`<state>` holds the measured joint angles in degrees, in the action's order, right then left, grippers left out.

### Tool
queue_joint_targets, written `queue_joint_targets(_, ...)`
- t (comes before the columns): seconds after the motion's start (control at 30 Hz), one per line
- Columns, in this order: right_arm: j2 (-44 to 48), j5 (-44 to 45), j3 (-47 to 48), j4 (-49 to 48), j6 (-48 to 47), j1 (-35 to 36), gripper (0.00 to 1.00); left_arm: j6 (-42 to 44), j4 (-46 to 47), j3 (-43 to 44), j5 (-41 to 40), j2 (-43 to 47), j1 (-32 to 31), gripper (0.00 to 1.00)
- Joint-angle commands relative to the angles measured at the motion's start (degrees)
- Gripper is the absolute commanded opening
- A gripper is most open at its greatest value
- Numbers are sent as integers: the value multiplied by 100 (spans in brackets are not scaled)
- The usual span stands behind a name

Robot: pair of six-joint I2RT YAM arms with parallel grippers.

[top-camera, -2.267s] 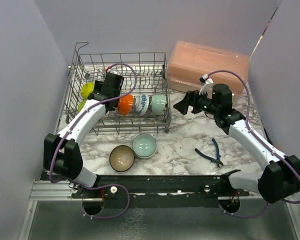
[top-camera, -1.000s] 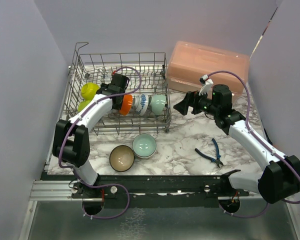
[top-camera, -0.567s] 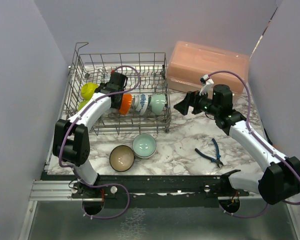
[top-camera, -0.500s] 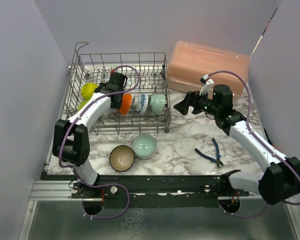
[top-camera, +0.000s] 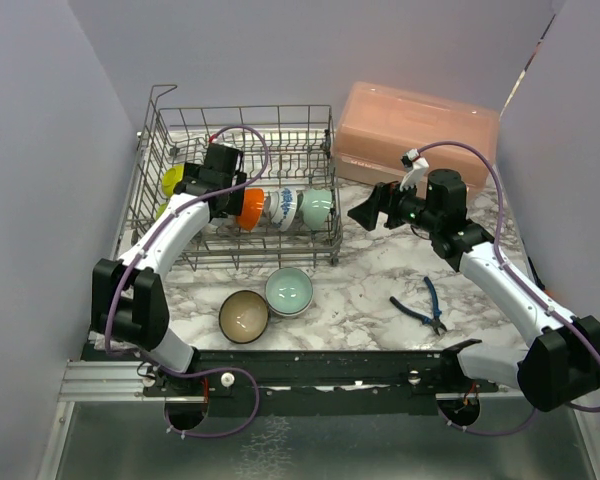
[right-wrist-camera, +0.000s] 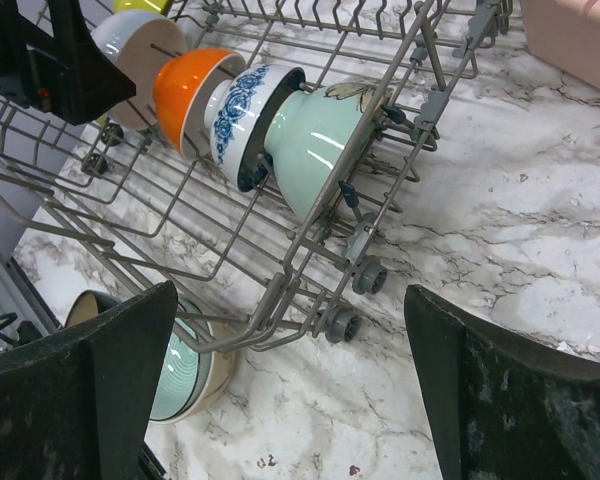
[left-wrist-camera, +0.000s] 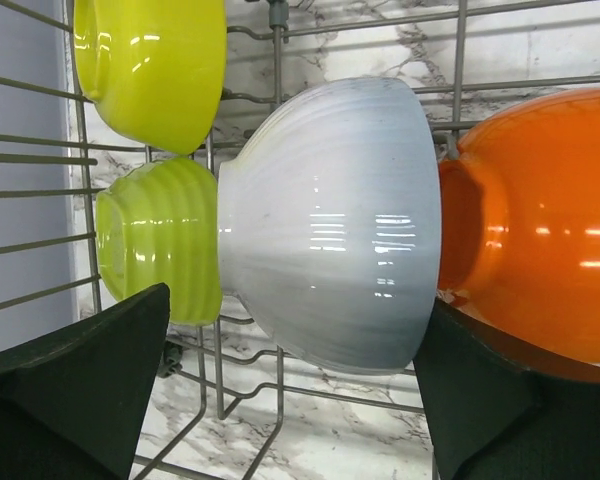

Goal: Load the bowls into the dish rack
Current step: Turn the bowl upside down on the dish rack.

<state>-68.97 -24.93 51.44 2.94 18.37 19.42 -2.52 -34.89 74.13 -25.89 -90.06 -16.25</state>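
Inside the dish rack [top-camera: 245, 109] the left claw [left-wrist-camera: 295, 305] gapes at a white bowl [left-wrist-camera: 330, 220]; right claw [right-wrist-camera: 290, 292] spread.

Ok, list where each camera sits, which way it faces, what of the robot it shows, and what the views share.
Top external: above and behind the bases, looking down on the dish rack; left arm and right arm show.
Left wrist: over the rack, facing the white bowl; left pincer's fingers at the lower corners.
Right wrist: right of the rack, facing its right end and the racked teal bowl; right pincer's fingers at the lower corners.
Shared: the orange bowl shows in all three.
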Motion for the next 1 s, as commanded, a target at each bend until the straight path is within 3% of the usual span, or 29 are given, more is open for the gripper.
queue_joint_targets(0.0,129,-41,-28,55,-70,18,100,66,436,-149,272,461,52,99)
queue_joint_targets(0.57,94,-140,-47,5,-19,22,100,128,486,-143,689,234,52,99)
queue_joint_targets(0.97,102,-157,-81,-27,-1,18,100,132,287,-62,595,-176,69,84)
